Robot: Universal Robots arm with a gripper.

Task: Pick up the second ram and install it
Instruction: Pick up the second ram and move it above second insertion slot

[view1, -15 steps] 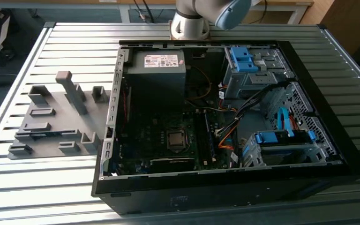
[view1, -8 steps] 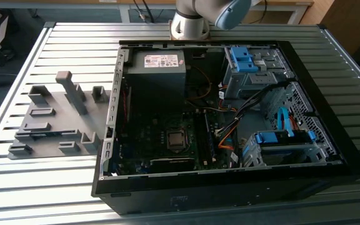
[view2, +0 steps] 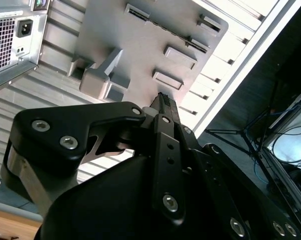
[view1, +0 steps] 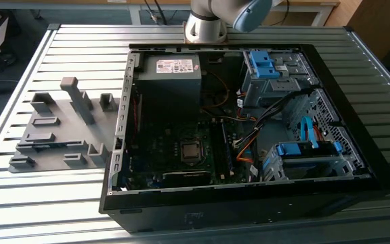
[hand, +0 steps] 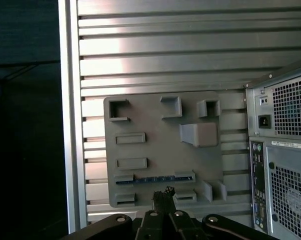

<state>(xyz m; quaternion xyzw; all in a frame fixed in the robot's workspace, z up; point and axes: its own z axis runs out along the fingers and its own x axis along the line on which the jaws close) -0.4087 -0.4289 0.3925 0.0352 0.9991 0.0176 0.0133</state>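
The gripper (hand: 163, 191) hangs over the grey holder plate (hand: 160, 150) with its 2 fingers pressed together and nothing between them, the same clenched tip showing in the second wrist view (view2: 163, 99). The second ram (hand: 155, 179) lies on edge in the plate, its blue-green strip spanning 2 grey blocks. In the exterior view the plate (view1: 59, 132) sits on the slatted metal table (view1: 46, 203), at the exterior view's left of the open computer case (view1: 330, 168).

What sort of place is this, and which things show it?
Probably a robotics lab bench for computer assembly: an open computer case lies on a slatted metal table, a robot arm stands by it, and a grey holder plate holds a memory stick.
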